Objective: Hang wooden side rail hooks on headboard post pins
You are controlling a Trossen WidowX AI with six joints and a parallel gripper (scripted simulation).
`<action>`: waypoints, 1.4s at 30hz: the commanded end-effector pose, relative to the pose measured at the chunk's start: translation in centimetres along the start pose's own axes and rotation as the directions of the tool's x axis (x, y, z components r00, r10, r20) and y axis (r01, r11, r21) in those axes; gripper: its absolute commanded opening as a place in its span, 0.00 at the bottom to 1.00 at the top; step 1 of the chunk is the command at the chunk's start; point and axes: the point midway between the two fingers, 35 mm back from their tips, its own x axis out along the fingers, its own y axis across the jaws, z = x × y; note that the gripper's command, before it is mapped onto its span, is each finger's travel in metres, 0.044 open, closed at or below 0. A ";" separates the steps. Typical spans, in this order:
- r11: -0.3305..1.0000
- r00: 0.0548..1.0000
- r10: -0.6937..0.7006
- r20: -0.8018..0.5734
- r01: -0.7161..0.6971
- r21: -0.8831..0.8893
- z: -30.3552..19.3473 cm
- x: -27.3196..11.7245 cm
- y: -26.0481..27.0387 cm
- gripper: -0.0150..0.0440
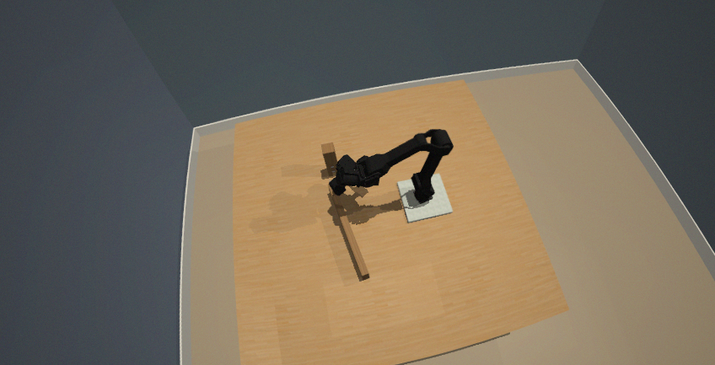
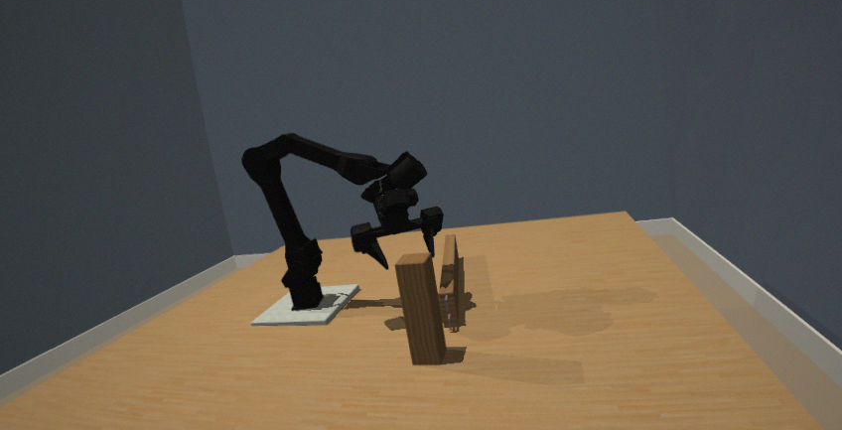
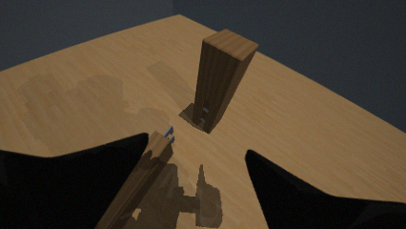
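The wooden side rail [image 1: 355, 249] [image 2: 451, 248] [image 3: 138, 176] lies along the table, its hook end towards the post. Two grey steel hooks [image 2: 448, 310] [image 3: 169, 134] stick out of that end, apart from the post. The headboard post [image 1: 329, 158] [image 2: 420, 313] [image 3: 219, 76] stands upright. Two small grey pins [image 3: 205, 110] show low in its slot in the wrist view. My gripper [image 2: 409, 261] [image 3: 198, 146] is wide open and empty, pointing down above the rail's hook end. In the wrist view the left finger covers part of the rail and the right finger is over the table.
The wooden table [image 1: 281, 271] [image 2: 531, 390] carries everything. The arm's base stands on a white plate [image 1: 438, 212] [image 2: 277, 318], to the right in the top view. The post is close beside the gripper. Shadows of the arm fall across the rail and table.
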 end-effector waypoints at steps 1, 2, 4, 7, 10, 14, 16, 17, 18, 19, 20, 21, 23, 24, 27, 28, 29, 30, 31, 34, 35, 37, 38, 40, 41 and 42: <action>0.975 0.998 0.011 -0.064 -0.025 -0.223 0.3 0.0 1.2 1.00; 0.959 0.997 0.012 -0.081 -0.034 -0.282 0.4 0.1 1.4 1.00; 0.916 0.993 0.013 -0.116 -0.058 -0.397 0.4 0.1 1.9 1.00; 0.827 0.986 0.014 -0.169 -0.107 -0.552 0.4 0.1 2.5 1.00; 0.711 0.975 0.014 -0.222 -0.166 -0.684 0.4 0.1 3.1 1.00; 0.522 0.956 0.013 -0.292 -0.255 -0.814 0.4 0.1 3.8 1.00; 0.416 0.945 0.011 -0.327 -0.302 -0.858 0.4 0.0 4.2 1.00; 0.361 0.939 0.011 -0.344 -0.325 -0.874 0.4 0.0 4.4 1.00; 0.305 0.932 0.010 -0.362 -0.347 -0.887 0.4 0.0 4.5 1.00; 0.249 0.925 0.009 -0.379 -0.369 -0.896 0.4 -0.1 4.7 1.00; 0.191 0.918 0.008 -0.396 -0.390 -0.901 0.4 -0.1 4.9 1.00; 0.133 0.911 0.007 -0.413 -0.410 -0.902 0.4 -0.1 5.0 1.00; 0.017 0.895 0.005 -0.447 -0.447 -0.895 0.3 -0.2 5.3 1.00; -0.042 0.886 0.004 -0.463 -0.463 -0.885 0.3 -0.3 5.5 1.00; -0.213 0.859 0.000 -0.513 -0.501 -0.839 0.3 -0.4 5.9 1.00; -0.269 0.849 -0.001 -0.529 -0.510 -0.817 0.2 -0.5 6.0 1.00; -0.323 0.839 -0.002 -0.545 -0.516 -0.793 0.2 -0.6 6.1 1.00; -0.376 0.828 -0.003 -0.561 -0.520 -0.767 0.2 -0.6 6.3 1.00; -0.428 0.817 -0.004 -0.576 -0.522 -0.737 0.2 -0.7 6.4 1.00; -0.574 0.783 -0.008 -0.622 -0.513 -0.639 0.1 -0.9 6.8 1.00; -0.619 0.771 -0.009 -0.637 -0.504 -0.602 0.1 -1.0 6.9 1.00; -0.702 0.746 -0.011 -0.666 -0.480 -0.526 0.1 -1.2 7.1 1.00; -0.740 0.733 -0.011 -0.680 -0.463 -0.487 0.1 -1.3 7.2 1.00; -0.810 0.707 -0.013 -0.707 -0.423 -0.407 0.1 -1.4 7.4 1.00; -0.840 0.693 -0.014 -0.721 -0.399 -0.367 0.0 -1.5 7.5 1.00; -0.869 0.679 -0.014 -0.734 -0.372 -0.327 0.0 -1.6 7.6 1.00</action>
